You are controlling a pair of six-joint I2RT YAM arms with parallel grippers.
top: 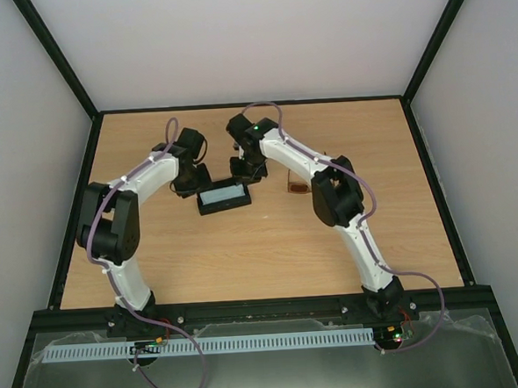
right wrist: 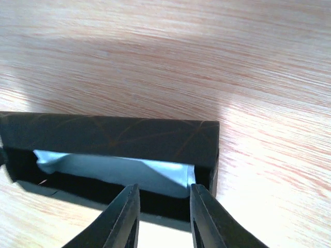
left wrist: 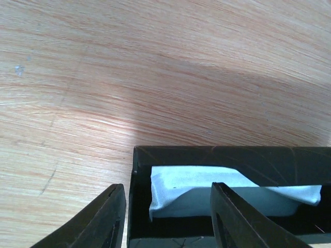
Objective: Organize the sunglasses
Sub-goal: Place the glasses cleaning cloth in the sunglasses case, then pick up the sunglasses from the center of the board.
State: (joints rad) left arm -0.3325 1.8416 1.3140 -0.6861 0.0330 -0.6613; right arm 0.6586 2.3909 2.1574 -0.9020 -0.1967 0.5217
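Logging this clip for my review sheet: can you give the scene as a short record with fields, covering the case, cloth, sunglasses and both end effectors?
case: black, open, near the middle of the table
cloth: light blue, lying inside the case
sunglasses: on the table right of the case, partly hidden by the right arm, not in the case
left end effector: open, at the case's left end
right end effector: open, at the case's right end
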